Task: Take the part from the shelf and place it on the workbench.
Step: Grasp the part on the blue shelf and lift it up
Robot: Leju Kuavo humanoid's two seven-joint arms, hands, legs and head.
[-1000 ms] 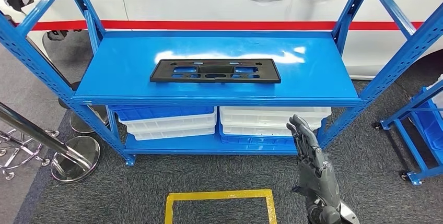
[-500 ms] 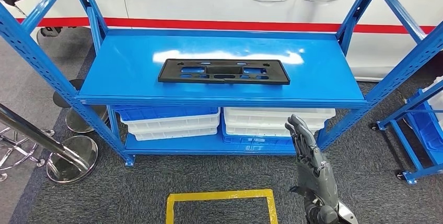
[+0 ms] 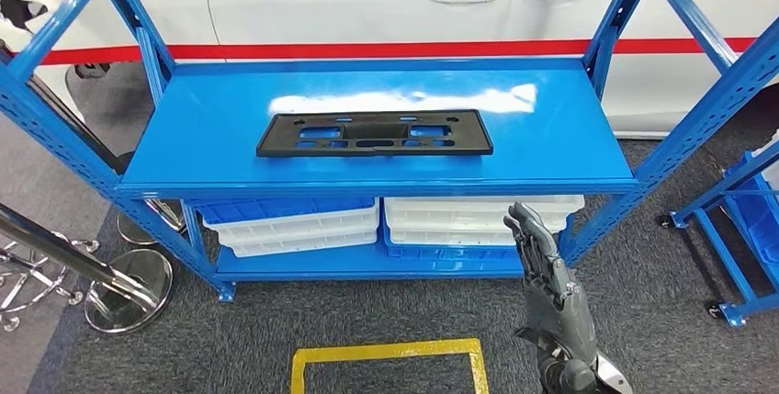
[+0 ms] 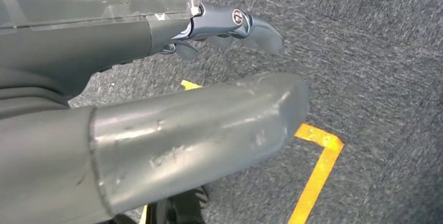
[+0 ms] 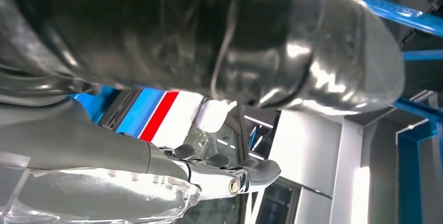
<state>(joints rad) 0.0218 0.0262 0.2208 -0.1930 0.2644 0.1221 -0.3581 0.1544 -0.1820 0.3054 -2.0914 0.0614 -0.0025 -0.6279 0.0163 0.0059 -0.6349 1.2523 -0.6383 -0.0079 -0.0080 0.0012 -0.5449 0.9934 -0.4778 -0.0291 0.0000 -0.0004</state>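
Observation:
A long flat black plastic part (image 3: 375,133) with several cut-outs lies on the top board of the blue shelf (image 3: 551,137), near its middle. My right hand (image 3: 549,293) is raised in front of the shelf's lower level, fingers straight and close together, holding nothing, well below and to the right of the part. In the right wrist view the right hand (image 5: 219,174) also holds nothing. In the left wrist view my left hand (image 4: 209,78) hangs over the grey carpet, its thumb and fingers extended and empty.
White and blue bins (image 3: 478,219) sit on the shelf's lower level. A white car with a red stripe (image 3: 386,8) stands behind. Chrome stand bases (image 3: 129,275) are at left, a blue cart (image 3: 744,229) at right, a yellow floor square (image 3: 386,353) on the carpet.
The whole view has swayed sideways and back as the camera moved. The part stays on the shelf, and my right hand holds the same raised pose.

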